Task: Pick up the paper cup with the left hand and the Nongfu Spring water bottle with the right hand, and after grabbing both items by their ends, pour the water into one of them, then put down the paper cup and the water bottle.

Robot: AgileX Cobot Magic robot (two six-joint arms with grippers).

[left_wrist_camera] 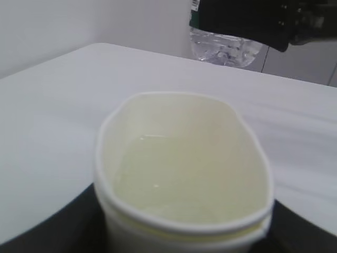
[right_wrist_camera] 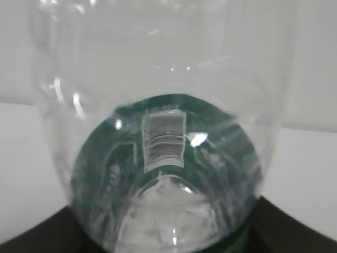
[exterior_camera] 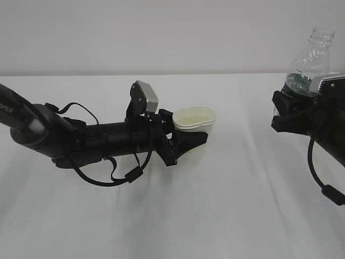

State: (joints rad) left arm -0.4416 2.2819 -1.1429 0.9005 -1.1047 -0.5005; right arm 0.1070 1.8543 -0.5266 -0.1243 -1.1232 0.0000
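Since the paper cup [left_wrist_camera: 184, 168] is still empty, the pour looks yet to begin; only the bare, pale inside shows in the left wrist view. Cup sits just right of centre in the exterior view, rim squeezed to an oval, upright, held by the left hand [exterior_camera: 180, 141] with its fingers closed on the cup's lower wall. Whether the base touches the tabletop [exterior_camera: 226, 216] or rides just above it cannot be told.

Nongfu Spring water bottle [exterior_camera: 310, 65] is at about 2 o'clock from the cup, well apart, upright, neck up and capless. Right hand [exterior_camera: 296, 110] grips it around the green label band, fingers shut on the body. Right wrist view shows little if any water inside; hard to be sure through the clear ribs.

Judged state: both pickups done, pouring still to come. Left to do: bring the bottle to the cup and pour; set the cup down and release; lower the bottle to the tabletop and release.
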